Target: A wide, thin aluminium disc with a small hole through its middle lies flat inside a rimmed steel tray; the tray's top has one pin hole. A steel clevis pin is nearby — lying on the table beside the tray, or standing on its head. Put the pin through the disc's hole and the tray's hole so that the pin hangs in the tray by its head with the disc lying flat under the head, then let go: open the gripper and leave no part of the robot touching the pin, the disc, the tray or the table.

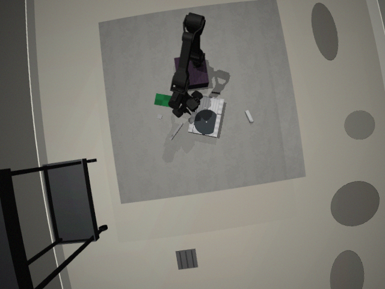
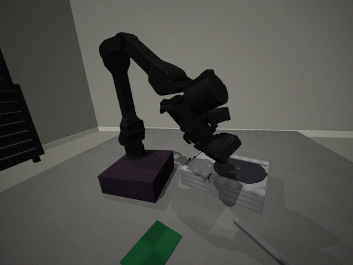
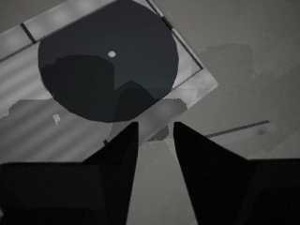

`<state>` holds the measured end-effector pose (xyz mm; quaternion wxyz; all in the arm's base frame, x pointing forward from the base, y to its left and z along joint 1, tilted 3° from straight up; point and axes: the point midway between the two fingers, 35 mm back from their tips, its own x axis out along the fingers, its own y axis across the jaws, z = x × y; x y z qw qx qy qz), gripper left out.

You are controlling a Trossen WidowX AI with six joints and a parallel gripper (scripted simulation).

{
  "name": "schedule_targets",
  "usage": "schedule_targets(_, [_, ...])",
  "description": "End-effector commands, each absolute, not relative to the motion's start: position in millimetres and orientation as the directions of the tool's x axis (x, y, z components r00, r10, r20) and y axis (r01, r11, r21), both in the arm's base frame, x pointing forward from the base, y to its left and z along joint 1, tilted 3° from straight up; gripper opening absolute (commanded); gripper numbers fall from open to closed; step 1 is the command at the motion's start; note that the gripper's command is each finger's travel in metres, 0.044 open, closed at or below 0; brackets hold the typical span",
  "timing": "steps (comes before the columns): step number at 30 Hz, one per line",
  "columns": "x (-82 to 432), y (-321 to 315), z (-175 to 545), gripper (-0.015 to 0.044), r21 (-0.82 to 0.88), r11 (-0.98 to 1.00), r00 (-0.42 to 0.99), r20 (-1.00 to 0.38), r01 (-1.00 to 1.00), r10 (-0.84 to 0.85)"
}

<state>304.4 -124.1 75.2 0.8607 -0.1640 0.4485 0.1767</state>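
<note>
Below the end effector (image 1: 189,112) (image 3: 156,127), the disc (image 1: 205,121) (image 2: 247,170) (image 3: 112,84) lies flat.

Looks like a bare workshop or lab corner to me, can't say which: plain grey walls, a black slatted cabinet (image 2: 21,125), a black-framed cart with a grey panel (image 1: 89,198), and my black arm bolted-looking on a dark purple block (image 1: 198,81) (image 2: 128,186).
</note>
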Motion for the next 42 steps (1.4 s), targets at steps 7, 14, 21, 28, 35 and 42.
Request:
schedule_targets(7, [279.4, 0.6, 43.3, 0.0120, -0.015, 0.705, 0.218, -0.956, -0.709, 0.198])
schedule_targets(14, [232.3, 63.3, 28.9, 0.0120, 0.016, 0.516, 0.027, -0.997, -0.857, 0.077])
schedule_targets(21, [207.9, 84.6, 25.0, 0.0120, 0.017, 0.404, -0.027, -0.999, -0.915, -0.019])
schedule_targets(28, [209.0, 84.8, 22.5, 0.0120, 0.017, 0.404, -0.027, -0.999, -0.915, -0.019])
schedule_targets(35, [209.8, 84.8, 12.6, 0.0120, 0.017, 0.404, -0.027, -0.999, -0.915, -0.019])
schedule_targets(42, [209.9, 84.7, 1.1, 0.0120, 0.017, 0.404, -0.027, -0.999, -0.915, -0.019])
